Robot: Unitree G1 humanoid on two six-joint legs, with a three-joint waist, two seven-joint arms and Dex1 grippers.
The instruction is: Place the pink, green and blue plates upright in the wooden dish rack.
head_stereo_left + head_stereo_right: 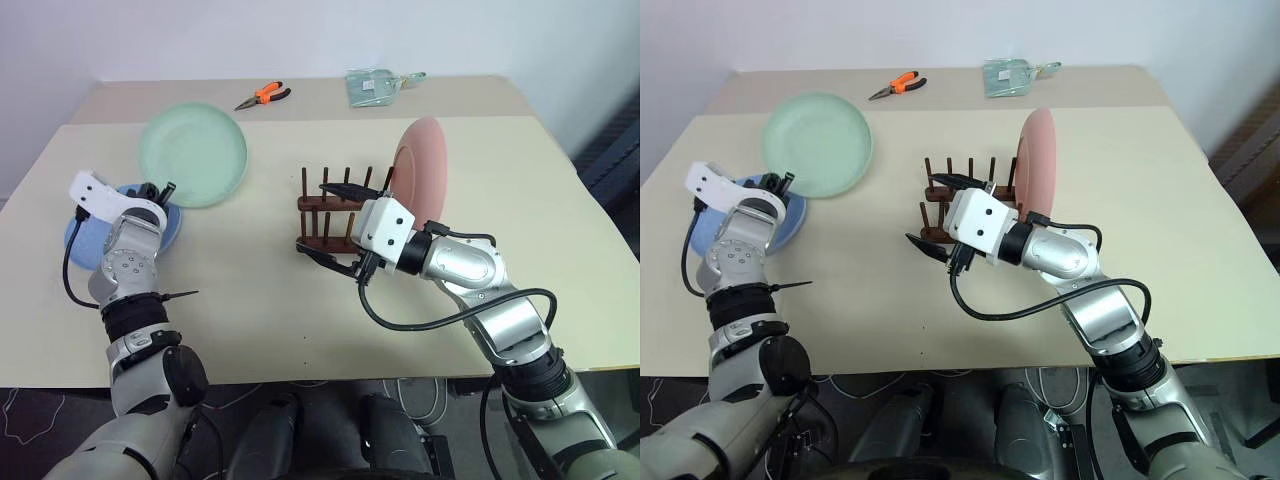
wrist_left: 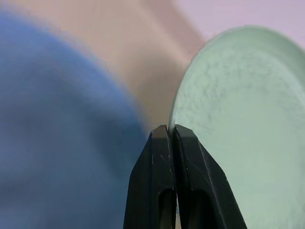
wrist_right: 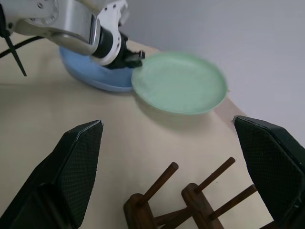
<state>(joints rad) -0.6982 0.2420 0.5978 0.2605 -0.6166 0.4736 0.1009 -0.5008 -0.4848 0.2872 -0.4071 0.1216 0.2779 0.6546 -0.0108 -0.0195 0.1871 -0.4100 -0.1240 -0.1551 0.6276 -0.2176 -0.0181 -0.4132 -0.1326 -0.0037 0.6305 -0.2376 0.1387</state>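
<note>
The green plate (image 1: pixel 193 154) is tilted up off the table (image 1: pixel 250 300), its face turned toward the camera, with its lower near edge pinched between the two black fingers of the left hand (image 1: pixel 160 191). In the left wrist view those fingers (image 2: pixel 159 167) press together on the thin rim of the plate. Just beside and partly under the lifted plate lies the blue plate (image 1: pixel 92 237), flat on the table at the robot's left, with the left hand above it.

The pink plate (image 1: pixel 417 165) stands upright in the wooden dish rack (image 1: pixel 330 215), at the rack's right end, its edge turned nearly toward the camera. The rack sits near the middle of the table, its thin pegs (image 3: pixel 159 183) rising in rows, and the slots to the left of the pink plate are free.

The right hand (image 1: pixel 335 225) hovers right at the near side of the rack, pointing leftward, its two fingers spread wide apart and gripping nothing; one finger (image 3: pixel 76 167) shows at each side of the right wrist view.

At the far edge of the table lie orange-handled pliers (image 1: pixel 263 96) and a clear plastic bag (image 1: pixel 375 86), well apart from the plates.
</note>
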